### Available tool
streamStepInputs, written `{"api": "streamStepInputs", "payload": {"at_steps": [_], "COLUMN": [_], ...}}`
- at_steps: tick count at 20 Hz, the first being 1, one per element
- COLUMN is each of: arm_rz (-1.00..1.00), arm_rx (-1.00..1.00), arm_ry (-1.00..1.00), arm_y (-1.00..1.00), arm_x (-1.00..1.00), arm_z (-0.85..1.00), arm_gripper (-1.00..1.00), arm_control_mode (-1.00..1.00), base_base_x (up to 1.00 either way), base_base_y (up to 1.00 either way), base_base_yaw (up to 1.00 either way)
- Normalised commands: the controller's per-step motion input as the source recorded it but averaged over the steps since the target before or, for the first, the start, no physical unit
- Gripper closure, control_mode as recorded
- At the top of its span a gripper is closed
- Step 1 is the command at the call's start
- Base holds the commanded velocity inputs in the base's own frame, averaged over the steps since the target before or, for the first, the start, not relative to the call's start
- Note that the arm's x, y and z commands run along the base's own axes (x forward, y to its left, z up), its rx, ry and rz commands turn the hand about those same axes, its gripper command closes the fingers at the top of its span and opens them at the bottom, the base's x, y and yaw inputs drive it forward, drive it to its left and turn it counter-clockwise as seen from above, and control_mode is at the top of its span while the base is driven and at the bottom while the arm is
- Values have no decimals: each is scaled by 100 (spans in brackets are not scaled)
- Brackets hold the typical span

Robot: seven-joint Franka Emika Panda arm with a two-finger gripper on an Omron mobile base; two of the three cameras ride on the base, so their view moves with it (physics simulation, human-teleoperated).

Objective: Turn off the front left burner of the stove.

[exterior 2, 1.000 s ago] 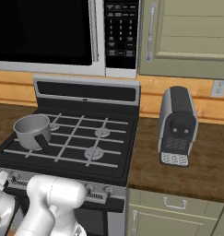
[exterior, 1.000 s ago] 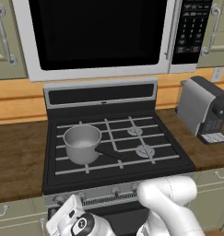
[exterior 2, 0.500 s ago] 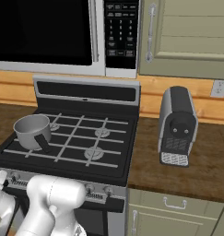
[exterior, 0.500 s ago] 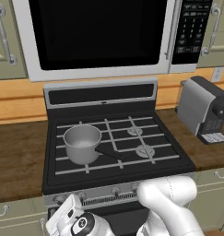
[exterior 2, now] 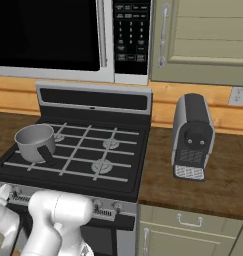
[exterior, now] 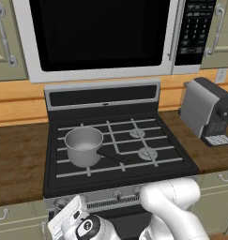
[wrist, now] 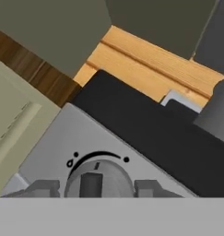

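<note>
arm: white, bent low across bottom of both base views | gripper [wrist: 98,188]: bottom centre of hand view, fingers [wrist: 42,189] spread either side of a round knob [wrist: 98,177]

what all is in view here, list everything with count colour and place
wide black gas stove: 1, black with pale grate bars, centre of the counter run
small round knob: 1 close up, silver, on the stove's front strip at its left end
small metal saucepan: 1, grey with a dark handle, on the front left burner
large microwave: 1, silver frame and black door, above the stove
coffee machine: 1, grey and black, on the counter right of the stove
wooden counter: brown, both sides of the stove
cabinets: pale green, above and below
gripper: 1, dark fingertips either side of the knob
</note>
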Motion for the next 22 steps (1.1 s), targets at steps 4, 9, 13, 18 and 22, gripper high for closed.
{"api": "streamStepInputs", "payload": {"at_steps": [4, 9, 13, 18, 22], "arm_rz": [-11, -17, -21, -24, -28], "arm_rx": [50, 70, 78, 95, 100], "arm_ry": [-1, -12, -19, -17, -21], "arm_y": [-24, -32, -36, -45, -36], "arm_x": [-9, -29, -28, -20, -28], "arm_z": [27, 25, 34, 41, 43], "arm_gripper": [100, 100, 100, 100, 100], "arm_control_mode": [-100, -100, -100, -100, -100], "base_base_x": [0, 0, 0, 0, 0], "base_base_y": [0, 0, 0, 0, 0], "base_base_yaw": [0, 0, 0, 0, 0]}}
